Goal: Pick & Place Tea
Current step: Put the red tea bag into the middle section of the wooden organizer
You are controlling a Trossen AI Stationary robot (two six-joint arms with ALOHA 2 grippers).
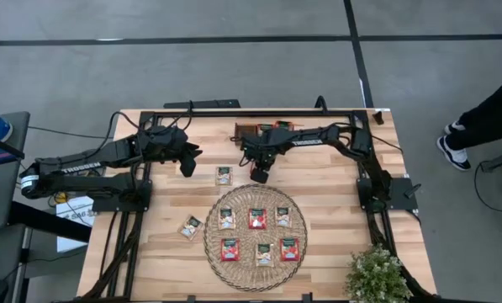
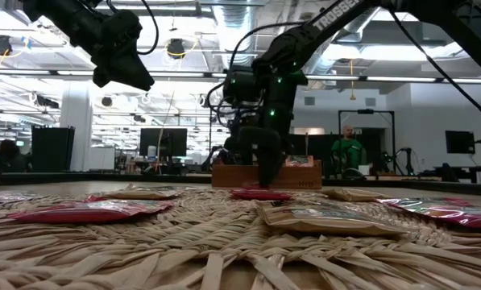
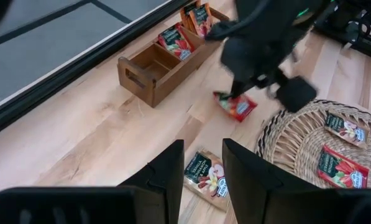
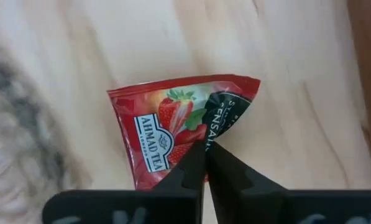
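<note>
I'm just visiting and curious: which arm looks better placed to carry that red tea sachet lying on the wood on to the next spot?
The right. Its pincer is already shut on the red sachet, just off the mat. The left pincer hangs empty above a cream sachet.

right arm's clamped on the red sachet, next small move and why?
Probably lift straight up a little. The right gripper has its fingers shut on the red tea sachet, which lies on bare table between the woven mat and wooden tray, so it needs clearance first.
</note>
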